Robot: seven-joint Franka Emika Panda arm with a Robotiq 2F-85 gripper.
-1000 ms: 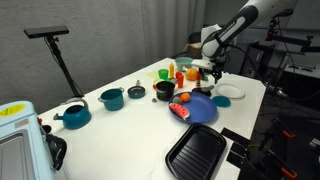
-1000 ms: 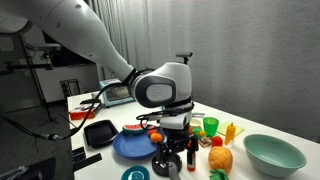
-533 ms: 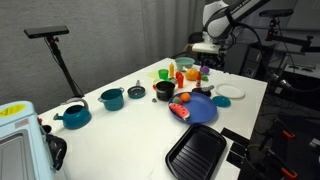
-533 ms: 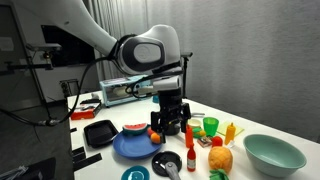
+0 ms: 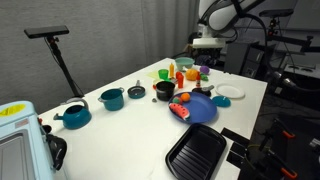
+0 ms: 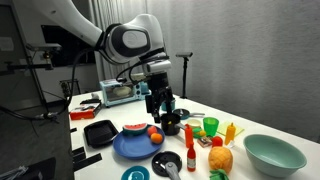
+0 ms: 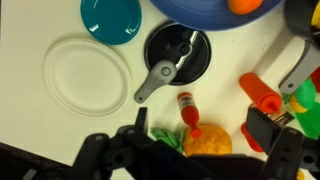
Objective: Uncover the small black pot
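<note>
The small black pot (image 5: 164, 90) stands mid-table behind the blue plate (image 5: 200, 108). It also shows in the other exterior view (image 6: 171, 124). Only its edge reaches the wrist view (image 7: 303, 14), at the top right corner. It has no lid on. My gripper (image 5: 207, 46) hangs high above the table, to one side of the pot, and it also appears in an exterior view (image 6: 160, 110). In the wrist view the gripper (image 7: 205, 135) has its fingers spread and holds nothing. It hangs over a red bottle (image 7: 190, 110) and an orange toy fruit (image 7: 205, 145).
Two teal pots (image 5: 111, 98) (image 5: 73, 115) and a small frying pan with a grey handle stand left of the black pot. A black round piece with a grey handle (image 7: 178, 55), a white plate (image 7: 87, 75), a teal disc (image 7: 112, 18), a red squeeze bottle (image 7: 262, 95) and a black griddle (image 5: 197, 152) are around.
My gripper has risen from just above the toys on the table to well above them. Nothing on the table has moved.
</note>
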